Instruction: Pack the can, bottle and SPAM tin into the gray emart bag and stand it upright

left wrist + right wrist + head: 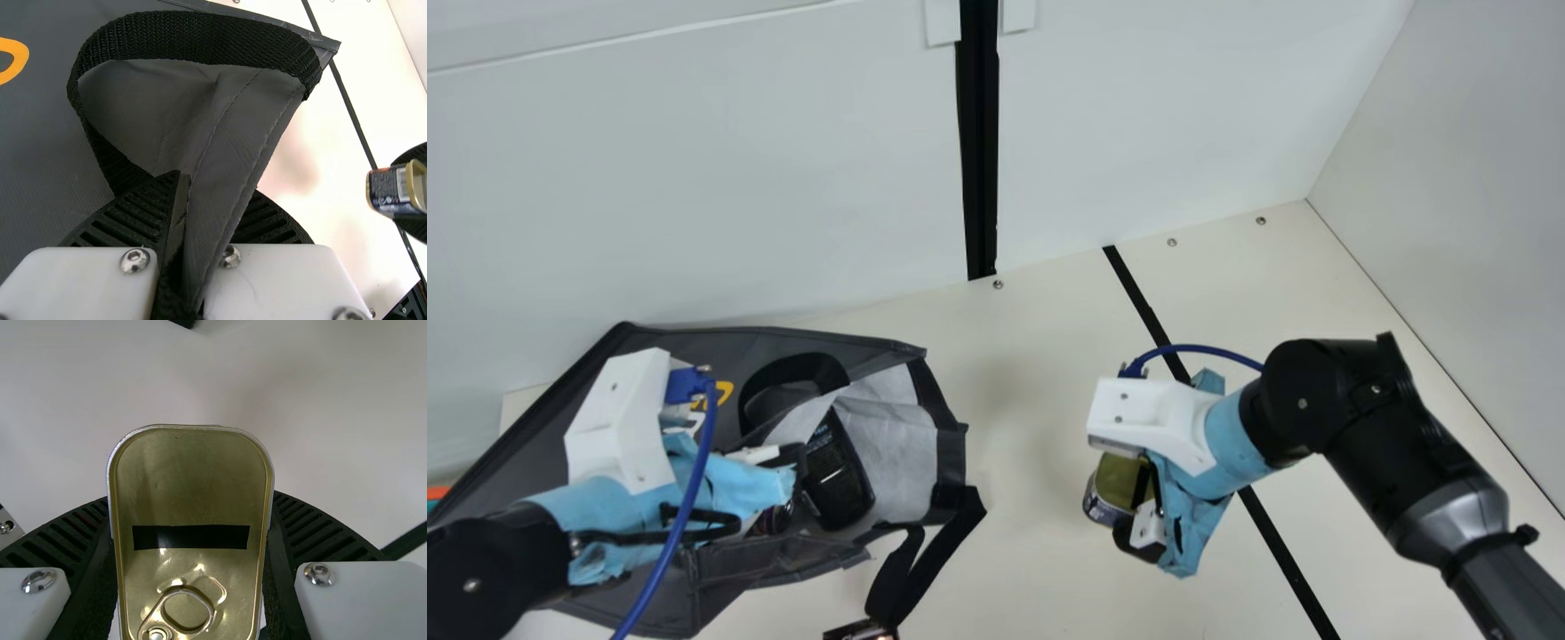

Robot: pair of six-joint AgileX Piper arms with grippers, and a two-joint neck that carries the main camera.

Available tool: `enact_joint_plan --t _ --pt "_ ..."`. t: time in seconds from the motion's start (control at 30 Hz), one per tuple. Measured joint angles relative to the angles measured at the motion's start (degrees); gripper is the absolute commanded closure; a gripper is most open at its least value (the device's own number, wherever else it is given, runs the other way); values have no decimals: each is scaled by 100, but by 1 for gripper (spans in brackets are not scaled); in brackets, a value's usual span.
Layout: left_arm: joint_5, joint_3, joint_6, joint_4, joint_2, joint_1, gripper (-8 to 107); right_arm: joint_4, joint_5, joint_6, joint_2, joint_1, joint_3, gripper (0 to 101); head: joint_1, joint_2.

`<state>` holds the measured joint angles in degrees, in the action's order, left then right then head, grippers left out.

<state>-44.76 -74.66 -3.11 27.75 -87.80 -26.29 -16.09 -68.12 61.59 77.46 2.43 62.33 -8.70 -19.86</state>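
SPAM tin (190, 480); one, in right hand (1125, 502)

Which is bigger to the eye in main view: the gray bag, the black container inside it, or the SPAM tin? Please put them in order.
1. Gray bag
2. Black container
3. SPAM tin, partly hidden

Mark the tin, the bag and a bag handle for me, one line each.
Tin (190, 477), right wrist view: on its gold lid, above the black strip.
Bag (694, 351), main view: on its dark gray side panel.
Handle (200, 39), left wrist view: on the loop's black webbing.
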Motion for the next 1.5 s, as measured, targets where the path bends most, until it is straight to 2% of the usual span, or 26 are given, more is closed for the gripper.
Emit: enact_joint_plan --t 0.43,0.77,1.07,1.5 --pt "0 0 0 0 0 0 107 -280 83 39 -163 -548 -190 101 0 0" --pt "0 0 0 0 0 0 107 -1014 276 545 -239 -596 -435 101 0 -9" --pt "0 0 0 0 0 0 107 -1778 710 886 -209 -624 -631 101 0 -9" --pt "0 0 0 0 0 0 107 -2821 1208 1272 62 -756 -666 101 0 -9"
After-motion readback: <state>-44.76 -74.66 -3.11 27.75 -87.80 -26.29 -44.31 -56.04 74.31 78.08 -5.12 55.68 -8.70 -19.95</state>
